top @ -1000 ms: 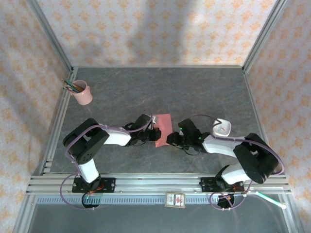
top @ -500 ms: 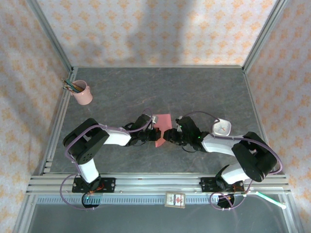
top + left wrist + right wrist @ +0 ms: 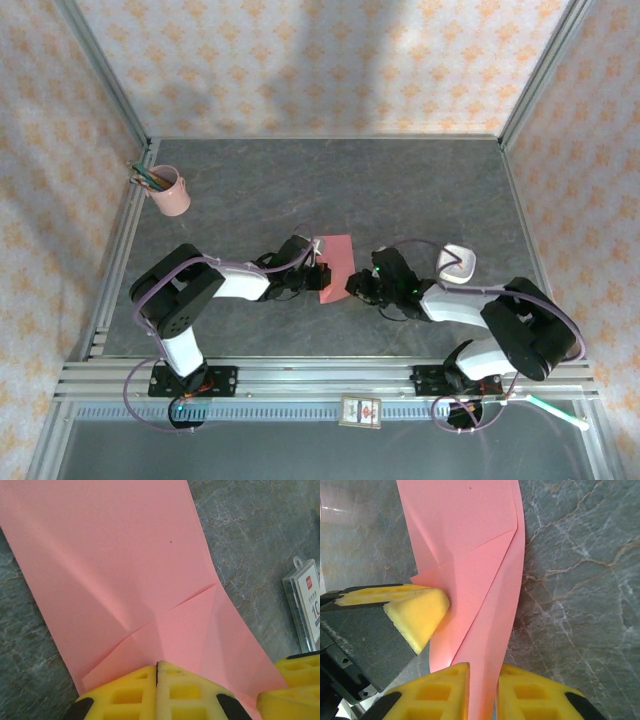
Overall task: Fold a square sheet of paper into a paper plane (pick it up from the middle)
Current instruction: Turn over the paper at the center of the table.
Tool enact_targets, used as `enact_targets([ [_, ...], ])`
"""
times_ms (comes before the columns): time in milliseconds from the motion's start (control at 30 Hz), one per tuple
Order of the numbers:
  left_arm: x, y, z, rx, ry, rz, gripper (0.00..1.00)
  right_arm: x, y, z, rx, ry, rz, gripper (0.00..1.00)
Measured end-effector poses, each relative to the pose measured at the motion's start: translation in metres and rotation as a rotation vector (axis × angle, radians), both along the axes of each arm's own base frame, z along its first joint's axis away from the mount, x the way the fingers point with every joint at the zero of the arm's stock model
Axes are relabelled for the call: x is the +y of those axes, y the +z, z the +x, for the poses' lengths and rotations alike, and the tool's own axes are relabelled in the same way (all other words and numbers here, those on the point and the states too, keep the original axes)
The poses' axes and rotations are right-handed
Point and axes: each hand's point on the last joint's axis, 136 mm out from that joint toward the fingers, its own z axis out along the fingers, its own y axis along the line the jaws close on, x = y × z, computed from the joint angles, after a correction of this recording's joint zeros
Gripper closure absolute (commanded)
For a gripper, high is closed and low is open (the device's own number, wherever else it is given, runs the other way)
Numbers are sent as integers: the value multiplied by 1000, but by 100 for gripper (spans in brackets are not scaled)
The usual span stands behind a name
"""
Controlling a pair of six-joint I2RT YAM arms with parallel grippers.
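Pink cup of pencils (image 3: pixel 171 191) far left, small white dish (image 3: pixel 456 262) right of centre, grey marbled tabletop (image 3: pixel 330 180)

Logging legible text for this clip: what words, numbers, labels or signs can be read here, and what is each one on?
"10": on the white label of the clear plastic box, cut off by the frame edge; the print above it is too blurred to read.
Small tag with a red mark, top view: too small to read.
Pink sheet: no print on it.
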Motion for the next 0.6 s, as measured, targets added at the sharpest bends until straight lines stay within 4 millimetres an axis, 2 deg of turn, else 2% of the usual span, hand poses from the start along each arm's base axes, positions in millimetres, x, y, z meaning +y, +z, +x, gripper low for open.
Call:
enact_targets([
  [200,0,0,0,0,0,-1,94,-1,0,2,2,-25,4,98],
  [367,-2,6,-1,10,8,-26,74,-6,-3,4,-7,-33,-32,100],
  [500,-8,27,-2,12,10,-89,62,-11,-3,8,-34,-11,-106,100],
  [600,-10,58,1,-26,14,-150,56,-12,7,19,-88,27,-187,100],
])
